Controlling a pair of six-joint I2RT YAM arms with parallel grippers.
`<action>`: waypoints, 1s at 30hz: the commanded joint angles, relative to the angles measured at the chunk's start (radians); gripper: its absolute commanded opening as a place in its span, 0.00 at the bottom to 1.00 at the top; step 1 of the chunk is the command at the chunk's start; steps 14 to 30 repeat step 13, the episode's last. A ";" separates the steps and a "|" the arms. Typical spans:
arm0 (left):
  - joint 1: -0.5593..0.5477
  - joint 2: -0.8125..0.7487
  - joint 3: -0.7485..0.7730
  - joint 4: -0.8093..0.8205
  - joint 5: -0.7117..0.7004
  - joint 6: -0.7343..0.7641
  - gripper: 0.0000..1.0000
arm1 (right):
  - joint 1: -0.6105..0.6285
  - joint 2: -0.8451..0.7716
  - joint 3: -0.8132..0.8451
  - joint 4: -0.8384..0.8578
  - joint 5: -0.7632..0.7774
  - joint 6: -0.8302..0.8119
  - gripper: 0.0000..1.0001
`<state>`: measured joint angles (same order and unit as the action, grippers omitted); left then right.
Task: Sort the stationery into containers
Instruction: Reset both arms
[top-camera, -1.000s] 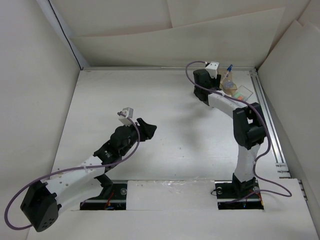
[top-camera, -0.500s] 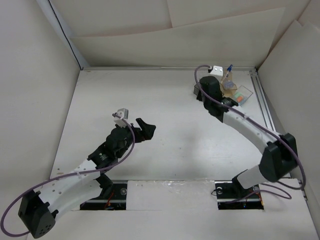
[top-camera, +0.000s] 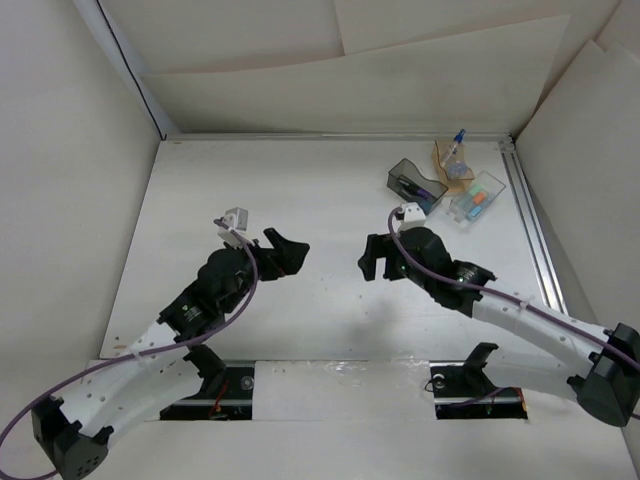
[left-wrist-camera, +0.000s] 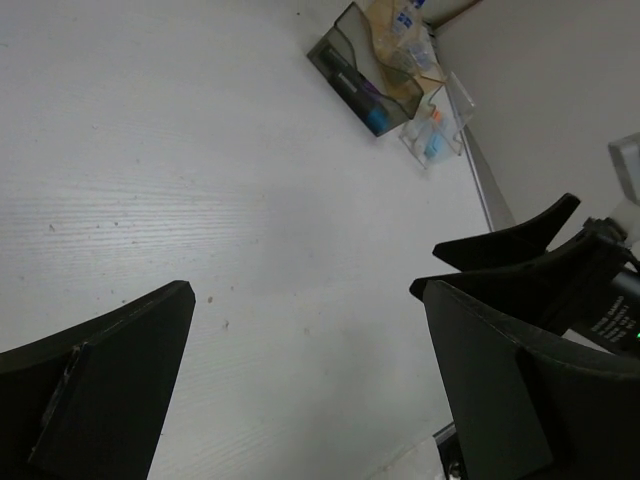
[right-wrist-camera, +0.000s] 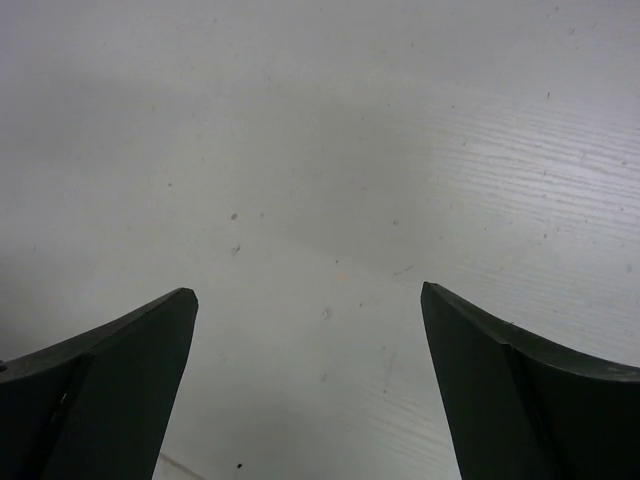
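Note:
The three containers stand together at the back right: a smoky dark grey bin (top-camera: 412, 180) with a purple-and-black marker (top-camera: 421, 187) in it, a tan-amber bin (top-camera: 450, 160) with a clear blue-tipped pen (top-camera: 457, 141) sticking up out of it, and a clear bin (top-camera: 478, 195) holding orange and light-blue markers (top-camera: 474, 201). My left gripper (top-camera: 297, 255) (left-wrist-camera: 310, 335) hangs open over bare table, left of centre. My right gripper (top-camera: 368, 258) (right-wrist-camera: 310, 305) is open too, facing the left one across a short gap, with nothing between its fingers. The left wrist view shows the grey bin (left-wrist-camera: 360, 75) far off.
A metal rail (top-camera: 530, 220) runs along the table's right edge beside the bins. White walls close in the back and both sides. The right gripper's fingers (left-wrist-camera: 520, 255) show at the right of the left wrist view.
My right arm has drawn back from the bins to mid-table, its gripper now open. The left gripper opened and shifted slightly.

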<state>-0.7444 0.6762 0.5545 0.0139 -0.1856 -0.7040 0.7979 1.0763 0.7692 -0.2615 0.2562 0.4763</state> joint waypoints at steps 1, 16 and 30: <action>0.004 -0.059 0.073 -0.040 0.026 0.006 1.00 | 0.036 -0.055 -0.015 0.027 -0.014 0.044 1.00; 0.004 -0.224 0.035 -0.140 -0.038 -0.045 1.00 | 0.119 -0.076 0.041 -0.041 0.066 0.054 1.00; 0.004 -0.224 0.035 -0.140 -0.038 -0.045 1.00 | 0.119 -0.076 0.041 -0.041 0.066 0.054 1.00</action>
